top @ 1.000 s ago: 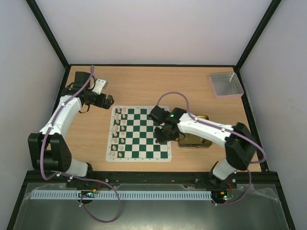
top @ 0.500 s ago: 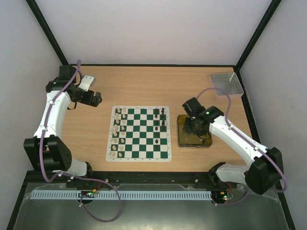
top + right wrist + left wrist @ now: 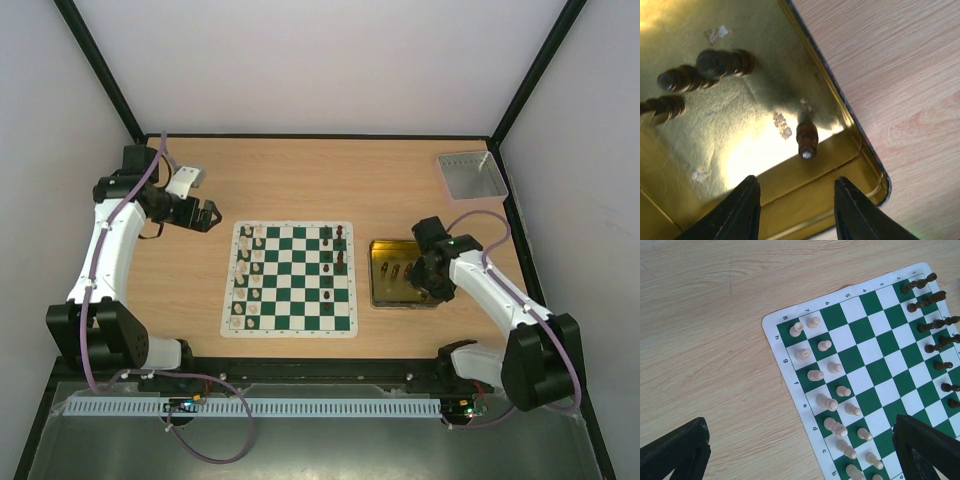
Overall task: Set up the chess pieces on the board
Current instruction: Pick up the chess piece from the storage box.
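Right gripper (image 3: 796, 182) half-open, empty: centre on the lone dark piece (image 3: 806, 139) at its 12 o'clock, descend without clipping the tin (image 3: 790, 176), then pinch.

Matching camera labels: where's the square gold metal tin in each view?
Top external: square gold metal tin sits on the table, right of the green-and-white checkered board.
Left wrist: not in it.
Right wrist: the tin fills the left and centre, one corner at lower right, dark brown chess pieces inside.
Shared landmark: light wooden tabletop, seen in all three views.
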{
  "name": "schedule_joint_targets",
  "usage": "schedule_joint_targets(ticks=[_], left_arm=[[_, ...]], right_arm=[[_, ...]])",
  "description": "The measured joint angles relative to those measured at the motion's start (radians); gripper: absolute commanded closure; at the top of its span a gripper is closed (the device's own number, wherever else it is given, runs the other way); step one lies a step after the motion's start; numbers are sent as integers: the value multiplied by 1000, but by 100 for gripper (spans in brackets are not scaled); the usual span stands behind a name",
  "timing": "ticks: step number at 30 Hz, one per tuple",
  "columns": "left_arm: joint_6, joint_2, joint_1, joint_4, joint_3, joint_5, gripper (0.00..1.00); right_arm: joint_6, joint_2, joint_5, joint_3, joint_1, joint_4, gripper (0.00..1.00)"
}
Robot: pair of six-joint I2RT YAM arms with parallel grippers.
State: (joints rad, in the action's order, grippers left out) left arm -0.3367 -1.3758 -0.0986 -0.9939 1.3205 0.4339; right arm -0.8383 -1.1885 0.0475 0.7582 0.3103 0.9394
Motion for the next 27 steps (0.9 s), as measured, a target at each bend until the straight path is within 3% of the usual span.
schedule_joint_targets(ticks=[11, 27], left_arm=[[38, -14, 0, 4, 0, -14, 1], [113, -29, 66, 79, -103, 16, 1]], right_arm=[[107, -125, 49, 2, -169, -88, 62], [136, -126, 92, 16, -179, -92, 66]])
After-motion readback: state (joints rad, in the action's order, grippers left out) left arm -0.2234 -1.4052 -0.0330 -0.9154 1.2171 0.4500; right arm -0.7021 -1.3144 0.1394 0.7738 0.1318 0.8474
